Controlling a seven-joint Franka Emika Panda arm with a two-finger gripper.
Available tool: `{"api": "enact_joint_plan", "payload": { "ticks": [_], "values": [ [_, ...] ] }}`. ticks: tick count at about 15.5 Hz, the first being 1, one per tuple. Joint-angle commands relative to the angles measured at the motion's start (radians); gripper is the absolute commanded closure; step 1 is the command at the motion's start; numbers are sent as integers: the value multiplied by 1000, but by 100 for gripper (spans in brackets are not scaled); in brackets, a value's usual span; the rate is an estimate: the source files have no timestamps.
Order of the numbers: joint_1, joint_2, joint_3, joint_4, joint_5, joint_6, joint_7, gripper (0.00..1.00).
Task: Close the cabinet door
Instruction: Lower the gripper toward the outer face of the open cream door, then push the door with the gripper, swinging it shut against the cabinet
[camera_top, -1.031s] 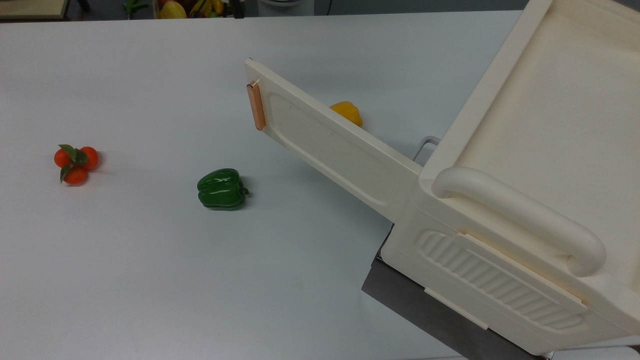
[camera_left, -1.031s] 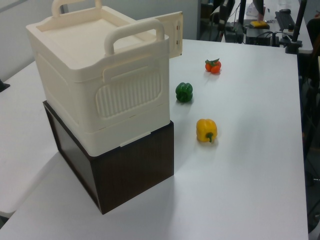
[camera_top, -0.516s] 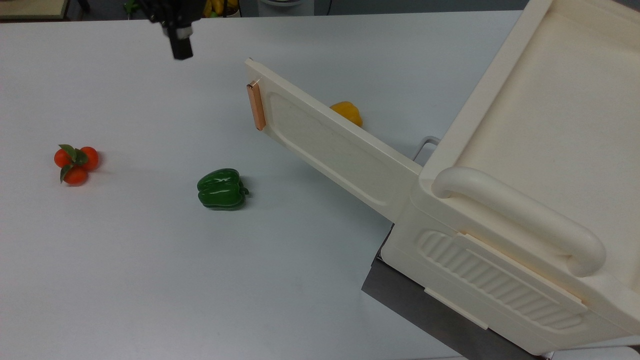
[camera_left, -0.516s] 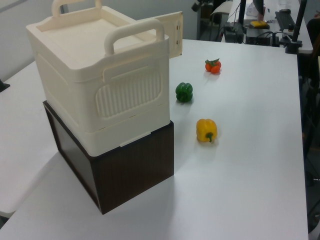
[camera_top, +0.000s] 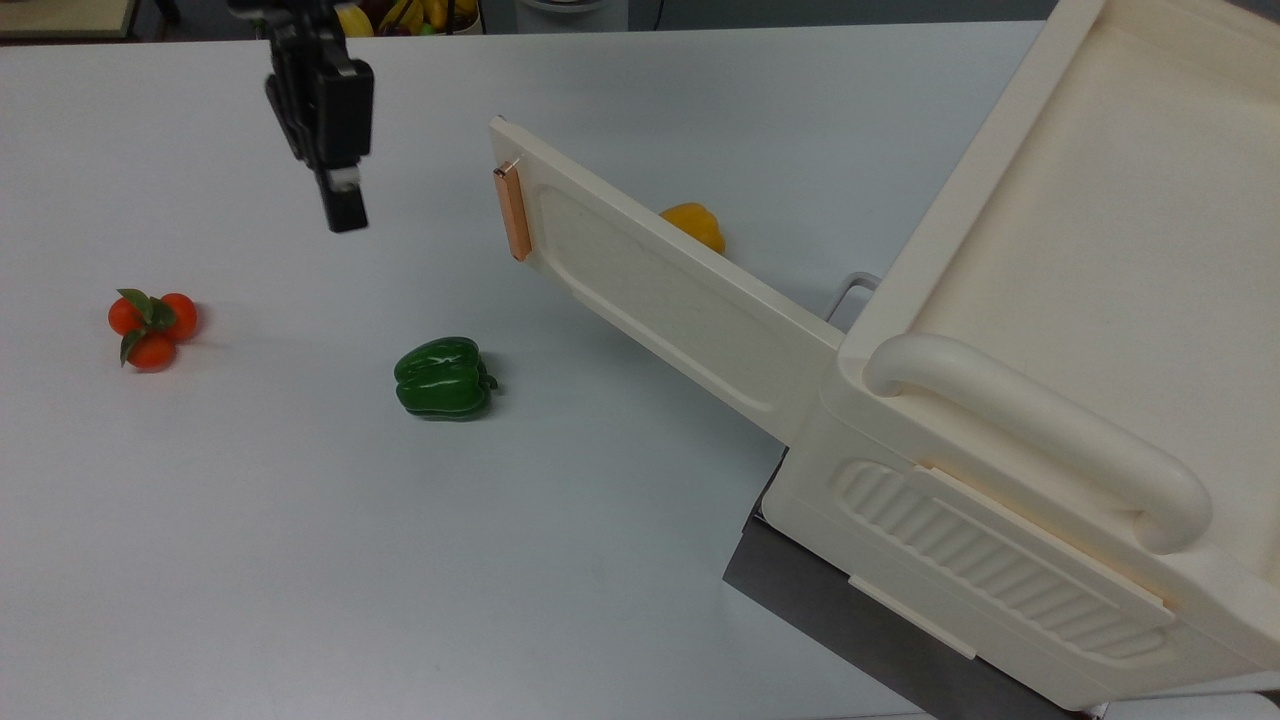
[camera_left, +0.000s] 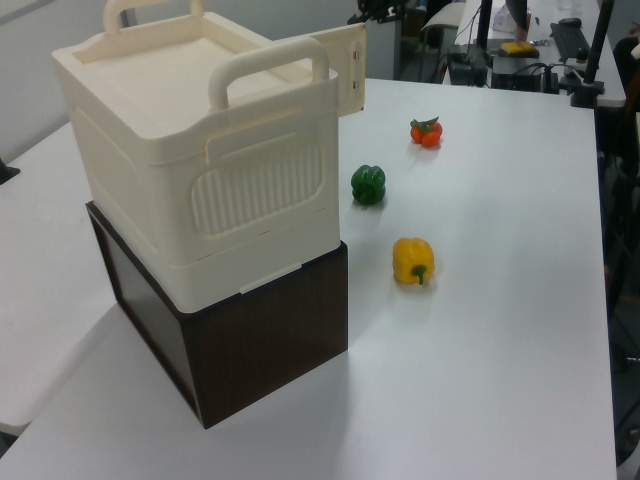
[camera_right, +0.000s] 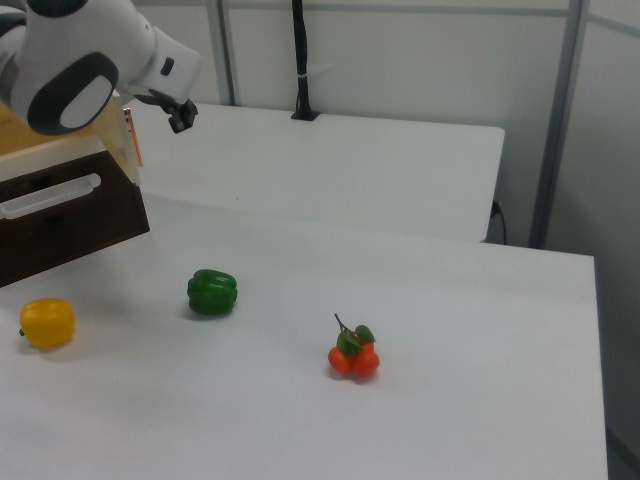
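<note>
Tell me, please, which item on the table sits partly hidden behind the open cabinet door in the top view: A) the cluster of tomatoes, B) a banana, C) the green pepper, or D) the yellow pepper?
D: in the top view the yellow pepper pokes out above the upper edge of the open cabinet door, while the green pepper and the tomatoes lie in full sight on the table.

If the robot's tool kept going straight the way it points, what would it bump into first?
Probably just the bare white table. In the top view the tool points downward, left of the cabinet door and above the green pepper. Depth is unclear.
</note>
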Motion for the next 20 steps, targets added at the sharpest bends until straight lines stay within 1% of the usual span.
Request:
{"api": "enact_joint_plan", "payload": {
  "ticks": [1,2,4,7,10,12,16,20],
  "values": [
    [37,22,17,-5,73,51,32,100],
    [37,22,37,-11,93,51,29,100],
    [37,24,61,-15,94,41,25,100],
    [38,19,81,-43,92,31,18,100],
    [38,15,92,-48,89,-72,17,100],
    [38,13,115,-48,84,-115,15,100],
    [40,8,169,-43,83,-204,-1,100],
    [40,10,250,-41,81,-209,0,100]
  ]
}}
